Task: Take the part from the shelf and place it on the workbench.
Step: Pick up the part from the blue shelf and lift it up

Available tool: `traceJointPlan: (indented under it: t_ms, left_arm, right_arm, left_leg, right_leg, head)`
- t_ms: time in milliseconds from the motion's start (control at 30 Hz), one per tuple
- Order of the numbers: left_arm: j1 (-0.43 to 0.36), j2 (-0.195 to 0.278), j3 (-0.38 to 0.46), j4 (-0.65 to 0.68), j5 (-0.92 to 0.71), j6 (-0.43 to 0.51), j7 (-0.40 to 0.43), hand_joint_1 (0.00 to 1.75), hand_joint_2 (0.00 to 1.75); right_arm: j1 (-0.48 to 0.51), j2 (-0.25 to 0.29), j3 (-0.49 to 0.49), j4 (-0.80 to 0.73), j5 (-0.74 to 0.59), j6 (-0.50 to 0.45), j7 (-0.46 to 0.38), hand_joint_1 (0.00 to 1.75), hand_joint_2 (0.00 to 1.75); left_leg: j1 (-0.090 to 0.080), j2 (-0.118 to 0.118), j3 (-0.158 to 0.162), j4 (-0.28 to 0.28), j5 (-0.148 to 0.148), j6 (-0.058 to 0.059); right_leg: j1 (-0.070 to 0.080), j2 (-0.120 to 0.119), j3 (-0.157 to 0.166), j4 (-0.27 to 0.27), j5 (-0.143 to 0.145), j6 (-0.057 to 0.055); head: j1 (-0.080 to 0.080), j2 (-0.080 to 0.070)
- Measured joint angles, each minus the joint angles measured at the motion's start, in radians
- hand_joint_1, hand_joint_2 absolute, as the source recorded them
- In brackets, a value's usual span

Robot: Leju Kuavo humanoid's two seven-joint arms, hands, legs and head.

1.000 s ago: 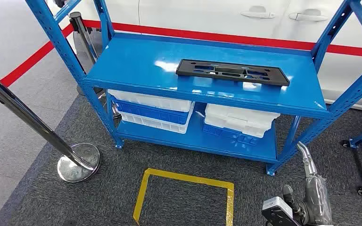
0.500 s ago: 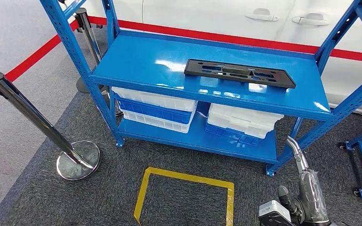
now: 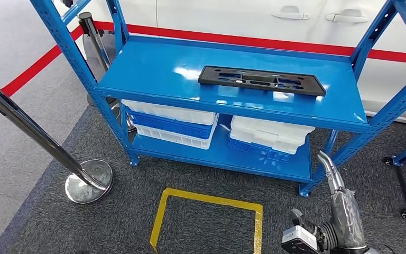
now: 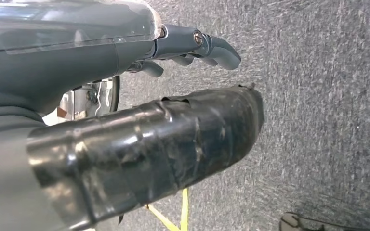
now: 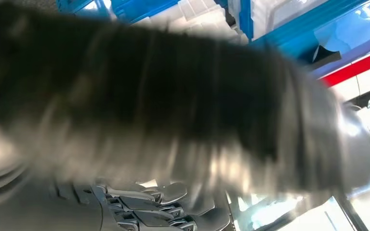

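Head view: the part [image 3: 261, 80] lies flat on the shelf [image 3: 153, 69], well above the right hand [image 3: 334, 172], whose fingers look loose and empty. A blind upward reach risks striking the shelf's edge.

Black part [image 3: 261, 80] lying flat on the blue shelf [image 3: 158, 71], right of middle on the top deck. White and blue bins [image 3: 172, 123] stacked on the deck beneath. Right hand [image 3: 338, 211] low at the bottom edge (nothing in it), beside the yellow floor marking [image 3: 207, 199]. Chrome stanchion [image 3: 42, 143] leaning at left.
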Motion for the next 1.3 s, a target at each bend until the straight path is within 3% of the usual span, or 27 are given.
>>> traceJointPlan:
  t_ms: [67, 100, 233, 300, 367, 400, 433, 467, 533, 600, 667, 767, 833, 900, 933, 967, 1033, 1100, 1233, 1300]
  left_arm:
    - [-0.001, 0.000, 0.000, 0.000, -0.002, 0.002, 0.000, 0.00, 0.00]
    - [-0.001, 0.000, 0.000, 0.000, -0.003, 0.004, -0.001, 0.00, 0.00]
    - [0.000, 0.000, 0.000, 0.000, -0.009, 0.011, -0.006, 0.00, 0.00]
    - [-0.001, 0.000, 0.000, 0.000, -0.014, 0.013, -0.009, 0.00, 0.00]
    - [-0.001, 0.000, 0.000, 0.000, -0.018, 0.015, -0.010, 0.00, 0.00]
    - [-0.001, 0.000, 0.000, 0.000, -0.019, 0.015, -0.010, 0.00, 0.00]
    - [0.000, 0.000, 0.000, 0.000, -0.020, 0.015, -0.010, 0.00, 0.00]
    - [0.000, 0.000, 0.000, 0.000, -0.022, 0.015, -0.010, 0.00, 0.00]
    - [0.000, 0.000, 0.000, 0.000, -0.025, 0.015, -0.010, 0.00, 0.00]
    - [-0.001, 0.000, 0.000, 0.000, -0.026, 0.014, -0.011, 0.00, 0.00]
    - [-0.001, 0.000, 0.000, 0.000, -0.027, 0.013, -0.013, 0.00, 0.00]
    - [-0.002, 0.001, 0.000, 0.000, -0.028, 0.012, -0.016, 0.00, 0.00]
    - [-0.002, 0.001, 0.000, 0.000, -0.029, 0.012, -0.016, 0.00, 0.00]
    - [-0.001, 0.002, 0.000, 0.000, -0.029, 0.012, -0.016, 0.00, 0.00]
    - [0.000, 0.002, 0.000, 0.000, -0.029, 0.012, -0.016, 0.00, 0.00]
    - [0.001, 0.002, 0.000, 0.000, -0.030, 0.012, -0.017, 0.00, 0.00]
    - [0.002, 0.003, 0.000, 0.000, -0.032, 0.012, -0.018, 0.00, 0.00]
    - [0.003, 0.003, 0.000, 0.001, -0.035, 0.012, -0.020, 0.00, 0.00]
    - [0.002, 0.003, 0.000, 0.001, -0.039, 0.012, -0.024, 0.00, 0.00]
    - [0.002, 0.003, 0.000, 0.001, -0.043, 0.012, -0.028, 0.00, 0.00]
  right_arm:
    - [0.000, 0.000, 0.001, 0.000, 0.001, -0.001, 0.005, 0.00, 1.75]
    - [0.000, -0.001, 0.002, 0.000, 0.001, -0.001, 0.008, 0.00, 1.75]
    - [0.001, -0.010, 0.010, -0.004, 0.027, -0.011, 0.037, 0.00, 1.75]
    - [0.001, -0.018, 0.012, -0.005, 0.069, -0.018, 0.075, 0.00, 1.75]
    - [0.002, -0.023, 0.012, -0.003, 0.119, -0.020, 0.123, 0.00, 1.75]
    - [0.003, -0.026, 0.012, -0.002, 0.140, -0.019, 0.144, 0.00, 1.75]
    - [0.003, -0.029, 0.012, -0.001, 0.156, -0.019, 0.160, 0.00, 1.75]
    - [0.003, -0.032, 0.012, 0.001, 0.167, -0.018, 0.171, 0.00, 1.75]
    - [0.002, -0.038, 0.010, 0.004, 0.176, -0.015, 0.187, 0.00, 1.75]
    - [0.000, -0.044, 0.008, 0.007, 0.174, -0.011, 0.193, 0.00, 1.75]
    - [0.000, -0.048, 0.006, 0.009, 0.166, -0.007, 0.193, 0.00, 1.75]
    - [-0.001, -0.052, 0.006, 0.010, 0.158, 0.000, 0.191, 0.00, 1.75]
    - [-0.001, -0.053, 0.006, 0.010, 0.158, 0.001, 0.191, 0.00, 1.75]
    - [-0.001, -0.053, 0.006, 0.011, 0.157, 0.001, 0.190, 0.00, 1.75]
    - [-0.001, -0.053, 0.006, 0.011, 0.156, 0.001, 0.190, 0.00, 1.75]
    - [-0.001, -0.053, 0.006, 0.012, 0.154, 0.001, 0.190, 0.00, 1.75]
    - [-0.001, -0.053, 0.006, 0.012, 0.146, 0.003, 0.188, 0.00, 1.75]
    - [-0.001, -0.054, 0.006, 0.013, 0.138, 0.006, 0.183, 0.00, 1.75]
    - [-0.008, -0.054, 0.007, 0.016, 0.121, 0.023, 0.162, 0.00, 1.75]
    - [-0.021, -0.054, 0.010, 0.019, 0.109, 0.027, 0.143, 0.00, 1.75]
  left_leg:
    - [-0.003, -0.001, 0.056, -0.117, 0.042, 0.006]
    - [-0.005, -0.002, 0.067, -0.144, 0.046, 0.010]
    - [-0.004, -0.001, 0.072, -0.160, 0.050, 0.031]
    - [-0.001, 0.001, 0.075, -0.169, 0.055, 0.044]
    - [-0.004, 0.002, 0.074, -0.169, 0.054, 0.050]
    - [-0.005, 0.002, 0.074, -0.168, 0.053, 0.051]
    - [-0.006, 0.003, 0.075, -0.167, 0.051, 0.052]
    - [-0.006, 0.003, 0.077, -0.166, 0.049, 0.052]
    - [-0.006, 0.002, 0.083, -0.163, 0.043, 0.048]
    - [-0.009, 0.001, 0.085, -0.158, 0.035, 0.040]
    - [-0.011, 0.001, 0.085, -0.158, 0.032, 0.031]
    - [-0.010, 0.001, 0.081, -0.136, 0.012, 0.015]
    - [-0.008, 0.001, 0.036, -0.041, -0.037, 0.007]
    - [-0.007, 0.001, -0.038, 0.090, -0.084, 0.002]
    - [-0.006, 0.001, -0.064, 0.127, -0.085, 0.000]
    - [-0.005, 0.001, -0.073, 0.128, -0.066, 0.000]
    - [-0.004, 0.001, -0.037, 0.020, 0.020, 0.004]
    - [-0.006, 0.001, 0.015, -0.099, 0.074, 0.013]
    - [-0.010, 0.000, 0.038, -0.151, 0.061, 0.036]
    - [-0.006, 0.000, 0.056, -0.161, 0.059, 0.048]
  right_leg:
    - [0.003, 0.001, 0.002, 0.002, -0.003, 0.007]
    - [0.005, 0.002, 0.001, 0.003, -0.003, 0.011]
    - [0.004, 0.003, -0.004, 0.013, -0.012, 0.031]
    - [0.001, 0.003, -0.038, 0.091, -0.060, 0.038]
    - [0.000, 0.002, -0.103, 0.220, -0.119, 0.042]
    - [0.000, 0.002, -0.127, 0.265, -0.130, 0.043]
    - [0.000, 0.002, -0.136, 0.278, -0.121, 0.043]
    - [0.000, 0.002, -0.126, 0.252, -0.095, 0.042]
    - [0.001, 0.001, -0.065, 0.124, -0.024, 0.036]
    - [0.005, 0.001, -0.020, 0.027, 0.006, 0.029]
    - [0.010, 0.003, -0.015, 0.009, 0.002, 0.022]
    - [0.004, 0.003, -0.002, -0.001, 0.002, 0.007]
    - [0.001, 0.002, 0.007, -0.007, 0.001, -0.002]
    - [0.002, 0.001, 0.009, -0.006, -0.003, -0.007]
    - [0.002, 0.002, 0.011, -0.006, -0.006, -0.008]
    - [0.002, 0.003, 0.016, -0.006, -0.010, -0.007]
    - [0.002, 0.005, 0.031, -0.006, -0.021, -0.004]
    - [0.004, 0.006, 0.039, -0.005, -0.032, 0.004]
    - [0.007, 0.007, 0.041, 0.007, -0.033, 0.026]
    - [0.005, 0.005, 0.031, 0.044, -0.050, 0.037]
  head:
    - [0.000, 0.000]
    - [0.000, 0.000]
    - [0.001, 0.000]
    - [0.001, 0.000]
    - [0.001, 0.000]
    - [0.001, 0.000]
    - [0.001, 0.000]
    - [0.001, 0.000]
    - [0.001, 0.000]
    - [0.001, 0.000]
    - [0.000, 0.000]
    - [0.000, 0.000]
    - [0.000, 0.000]
    - [0.000, 0.000]
    - [0.000, 0.000]
    - [0.000, 0.000]
    - [0.000, 0.000]
    - [0.000, 0.000]
    - [0.000, 0.000]
    - [0.001, 0.000]
